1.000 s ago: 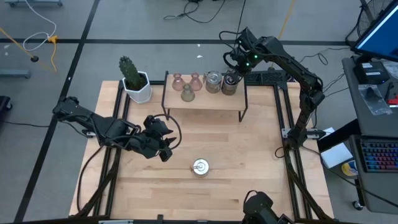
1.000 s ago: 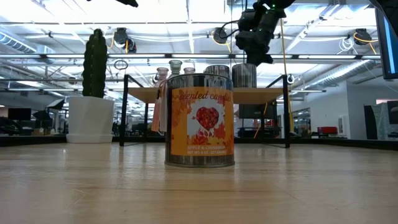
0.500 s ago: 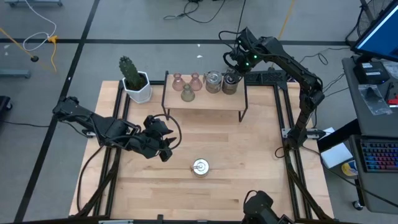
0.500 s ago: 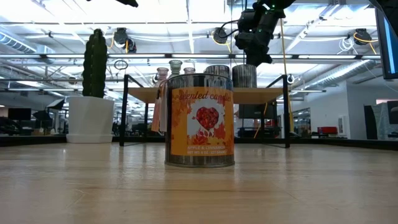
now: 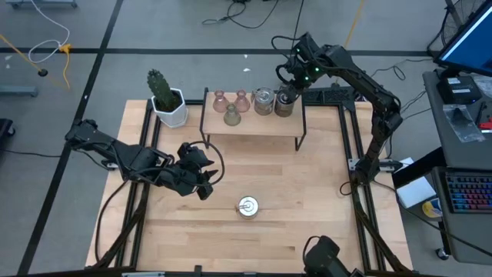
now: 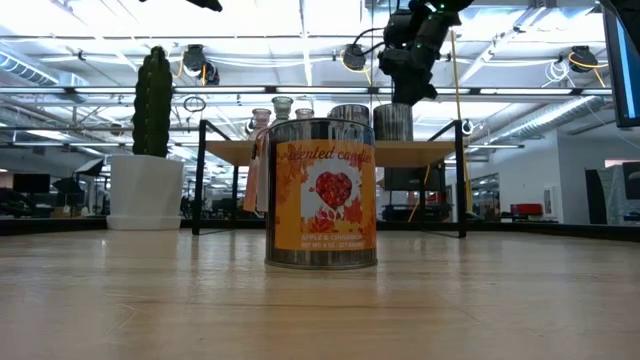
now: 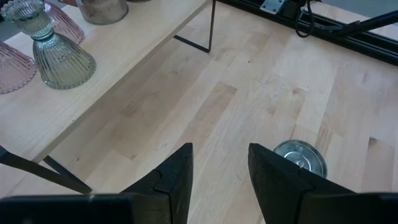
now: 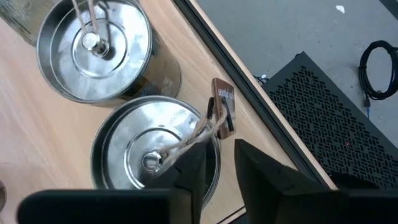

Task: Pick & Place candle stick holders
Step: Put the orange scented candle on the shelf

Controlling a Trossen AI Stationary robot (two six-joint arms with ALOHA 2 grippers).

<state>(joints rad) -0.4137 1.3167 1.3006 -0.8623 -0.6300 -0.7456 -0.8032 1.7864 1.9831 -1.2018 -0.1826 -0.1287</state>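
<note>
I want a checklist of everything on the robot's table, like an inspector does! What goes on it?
Surface: light wood table with a low wooden shelf at the far edge.
Job's things: two pink glass holders, a green ribbed holder and two silver tins on the shelf; an orange tin alone on the table.
Clutter: cactus in a white pot beside the shelf.
Grippers: right gripper above the end tin, fingers slightly apart, holding nothing; left gripper open over bare table.
Cables: yellow cord and black cables on the floor.
Surroundings: a monitor and keyboard on a desk.
</note>
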